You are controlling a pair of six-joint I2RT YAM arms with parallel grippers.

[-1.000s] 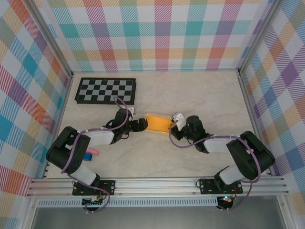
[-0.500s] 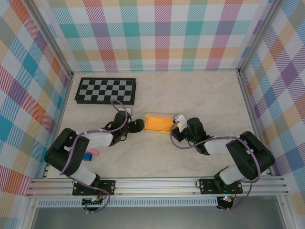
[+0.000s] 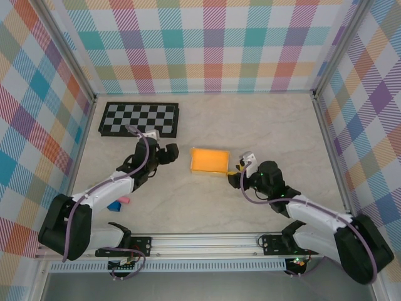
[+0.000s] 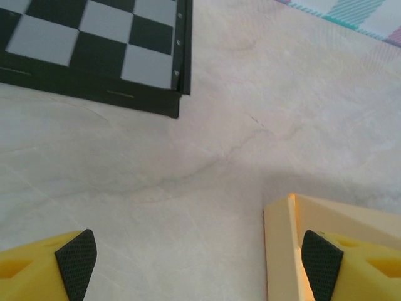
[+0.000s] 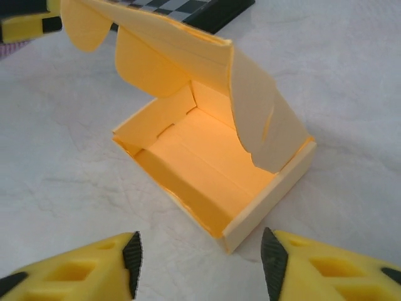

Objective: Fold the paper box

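Note:
The paper box (image 3: 210, 160) is a yellow-orange card tray resting on the table, its lid (image 5: 169, 50) standing up over the open inside (image 5: 207, 169). My right gripper (image 3: 238, 171) is just near-right of it. Its jaws (image 5: 202, 263) stand open and apart from the box's near corner, with nothing between them. My left gripper (image 3: 171, 153) is to the left of the box, open and empty (image 4: 199, 266). The box's left wall (image 4: 279, 251) lies just inside its right fingertip (image 4: 321, 269).
A black-and-white checkerboard panel (image 3: 139, 119) lies at the back left, its corner close ahead of the left gripper (image 4: 94, 44). Small pink (image 3: 123, 200) and blue (image 3: 114, 205) pieces lie by the left arm. Plaid walls enclose the table.
Both grippers have drawn back from the box, the left toward the checkerboard, the right toward the near right. The right jaws have opened. The box sits free.

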